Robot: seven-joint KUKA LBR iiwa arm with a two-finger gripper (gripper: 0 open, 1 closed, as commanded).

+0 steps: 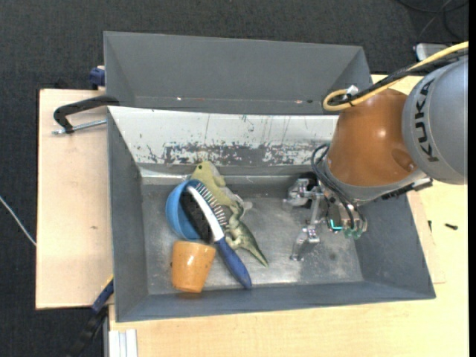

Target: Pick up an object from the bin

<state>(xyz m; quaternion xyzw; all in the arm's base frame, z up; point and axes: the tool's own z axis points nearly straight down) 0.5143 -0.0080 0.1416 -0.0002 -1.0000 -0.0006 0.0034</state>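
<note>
1. My gripper (306,236) sits low over the grey metal bin's (123,222) bare right floor; how far open it is, I cannot tell.
2. Leftward lie a green toy dinosaur (245,240), a blue-handled bristle brush (212,210) and an orange plastic cup (192,266).

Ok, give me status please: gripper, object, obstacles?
Gripper over bare floor, right part of grey metal bin. Nearest: green toy lizard, blue-handled bristle brush, leftward. Nothing between.

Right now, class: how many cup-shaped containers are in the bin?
2. The orange cup is at the view's lower left; the blue cup sits just behind it, under the brush. Others could hide beneath the heap.
</note>
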